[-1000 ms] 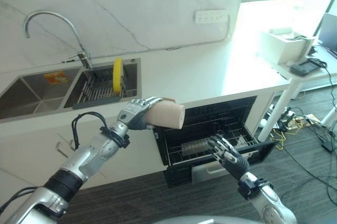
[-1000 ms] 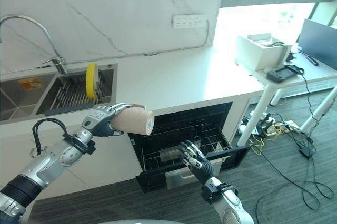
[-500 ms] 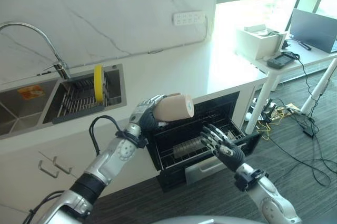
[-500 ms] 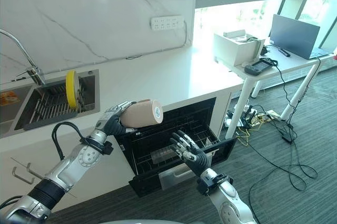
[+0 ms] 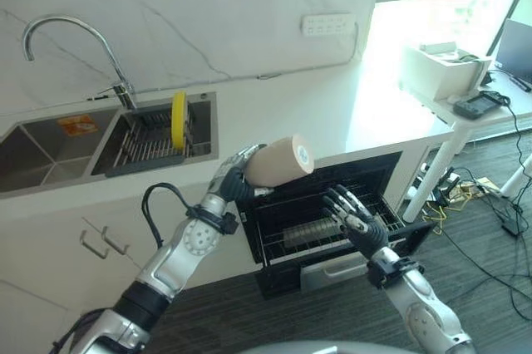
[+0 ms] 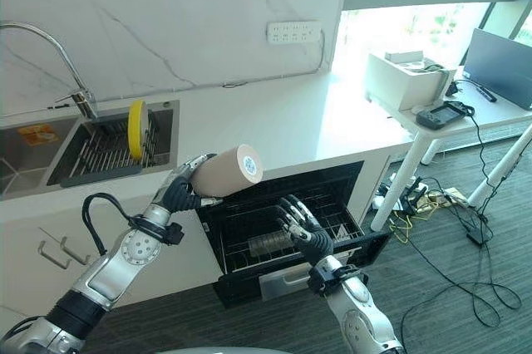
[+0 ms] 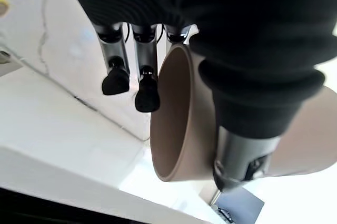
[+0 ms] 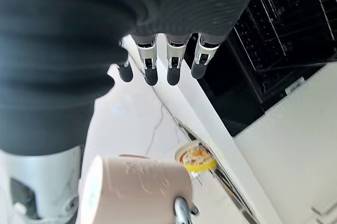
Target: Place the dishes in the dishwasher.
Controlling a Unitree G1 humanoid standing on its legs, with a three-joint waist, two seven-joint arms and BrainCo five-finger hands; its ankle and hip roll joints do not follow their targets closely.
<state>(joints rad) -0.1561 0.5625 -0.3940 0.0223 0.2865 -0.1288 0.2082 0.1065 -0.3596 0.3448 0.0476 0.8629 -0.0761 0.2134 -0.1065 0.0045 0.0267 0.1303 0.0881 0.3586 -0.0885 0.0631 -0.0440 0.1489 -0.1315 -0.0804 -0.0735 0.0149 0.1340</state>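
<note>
Right hand [image 5: 356, 219], fingers spread and empty, hovers just in front of the pulled-out rack [image 5: 332, 223] of the open dishwasher [image 6: 293, 223]. Left hand [image 5: 232, 181] grips the beige cup [image 5: 278, 162] on its side, base pointing right. Versus half a second ago, the cup sits slightly higher and nearer the counter [image 5: 299, 117] edge, above the rack's left end; it is not yet lowered in. Yellow plate [image 5: 178, 116] waits upright in the sink [image 5: 158, 140] drainer beyond.

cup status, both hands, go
Left hand shut on cup, held above open dishwasher. Right hand open over the rack, empty. Nothing in the way.
</note>
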